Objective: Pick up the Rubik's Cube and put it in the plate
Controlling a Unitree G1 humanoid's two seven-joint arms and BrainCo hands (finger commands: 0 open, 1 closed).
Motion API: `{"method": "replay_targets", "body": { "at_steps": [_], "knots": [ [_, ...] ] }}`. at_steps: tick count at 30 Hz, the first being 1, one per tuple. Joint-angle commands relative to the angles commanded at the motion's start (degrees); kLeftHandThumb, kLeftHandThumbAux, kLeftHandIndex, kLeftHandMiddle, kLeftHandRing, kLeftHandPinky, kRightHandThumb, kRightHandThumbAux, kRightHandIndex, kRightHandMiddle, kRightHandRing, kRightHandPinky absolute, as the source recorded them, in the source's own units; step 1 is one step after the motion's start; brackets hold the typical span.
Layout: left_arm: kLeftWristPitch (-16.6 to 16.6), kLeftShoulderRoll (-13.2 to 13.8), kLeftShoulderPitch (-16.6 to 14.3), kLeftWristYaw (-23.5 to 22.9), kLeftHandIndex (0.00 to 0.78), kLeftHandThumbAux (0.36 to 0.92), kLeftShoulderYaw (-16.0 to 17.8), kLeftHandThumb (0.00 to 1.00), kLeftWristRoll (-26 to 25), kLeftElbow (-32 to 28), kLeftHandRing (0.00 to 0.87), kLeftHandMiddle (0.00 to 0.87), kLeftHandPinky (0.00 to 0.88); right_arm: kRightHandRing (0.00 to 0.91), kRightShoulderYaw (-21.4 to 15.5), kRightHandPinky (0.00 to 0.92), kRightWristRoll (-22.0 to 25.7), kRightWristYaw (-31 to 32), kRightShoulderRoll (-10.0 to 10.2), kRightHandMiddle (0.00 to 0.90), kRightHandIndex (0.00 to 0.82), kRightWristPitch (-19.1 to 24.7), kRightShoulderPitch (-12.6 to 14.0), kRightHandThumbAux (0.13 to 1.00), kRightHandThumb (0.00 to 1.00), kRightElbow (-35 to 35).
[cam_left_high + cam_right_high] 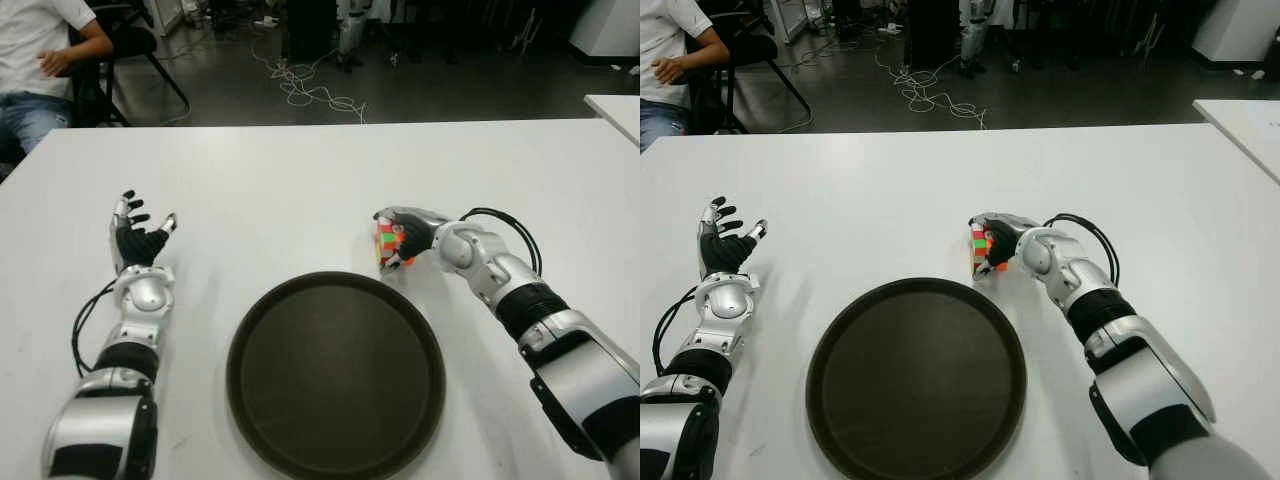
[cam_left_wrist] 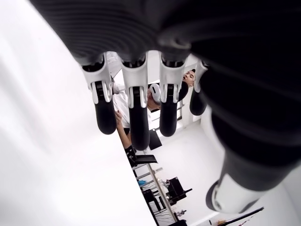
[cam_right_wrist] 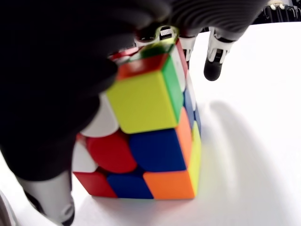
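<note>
- I see the white table (image 1: 300, 180) under everything, with the round dark plate (image 1: 335, 375) lying on it; I place the rest against the plate.
- A person (image 1: 40, 60) sits well beyond the plate, past the table's far left corner.
- My right hand (image 1: 405, 238) is just beyond the plate's far right rim, fingers wrapped around the Rubik's Cube (image 3: 150, 136).
- The cube sits outside the plate, near its rim, bottom on the table.
- My left hand (image 1: 135, 240) shows left of the plate, fingers spread, holding nothing.
</note>
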Motion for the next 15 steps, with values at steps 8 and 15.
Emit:
{"method": "replay_targets", "body": {
  "at_steps": [8,15],
  "knots": [
    [-0.53,0.07,0.13,-0.02,0.133,0.750,0.03,0.097,-0.02,0.05,0.219,0.195,0.270,0.055,-0.43,0.000,0.54,-0.81,-0.01,0.090,0.048,-0.81,0.34,0.772,0.000,0.17],
    [-1.14,-0.09,0.24,-0.28,0.133,0.760,0.36,0.113,-0.47,0.03,0.214,0.192,0.266,0.048,-1.09,0.000,1.18,-1.77,0.12,0.077,0.041,-0.88,0.78,0.761,0.000,0.07]
  ]
}}
